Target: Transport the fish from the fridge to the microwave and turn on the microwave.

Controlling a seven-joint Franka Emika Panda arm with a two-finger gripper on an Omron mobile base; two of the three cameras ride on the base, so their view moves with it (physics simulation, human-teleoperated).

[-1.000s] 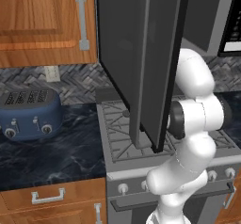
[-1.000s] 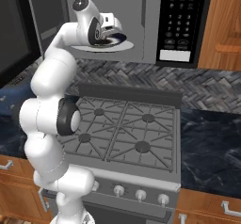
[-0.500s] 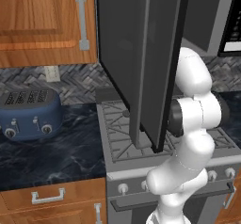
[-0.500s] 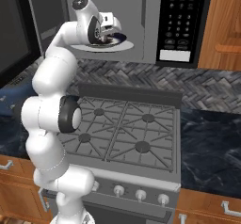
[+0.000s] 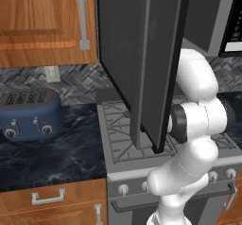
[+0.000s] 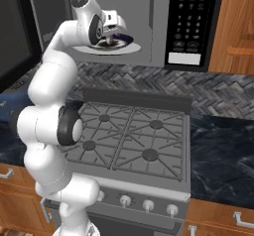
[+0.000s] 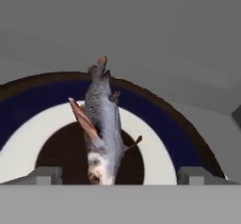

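Smooth matt grey microwave [image 6: 149, 22], glossy dark marbled stone counter [image 5: 52, 153], varnished wooden cupboards [image 5: 38, 21], shiny blue toaster [image 5: 29, 113]

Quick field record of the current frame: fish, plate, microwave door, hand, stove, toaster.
fish: lying on the plate inside the microwave, between the fingertips, not gripped
plate: round, dark blue ring, white ring, dark centre; rests on the microwave floor
microwave: door swung wide open over the stove
control panel: black, white markings, untouched
hand: open, fingertips wide apart either side of the fish; reaching into the cavity
stove: four burners, nothing on them
toaster: blue, on the dark counter left of the stove
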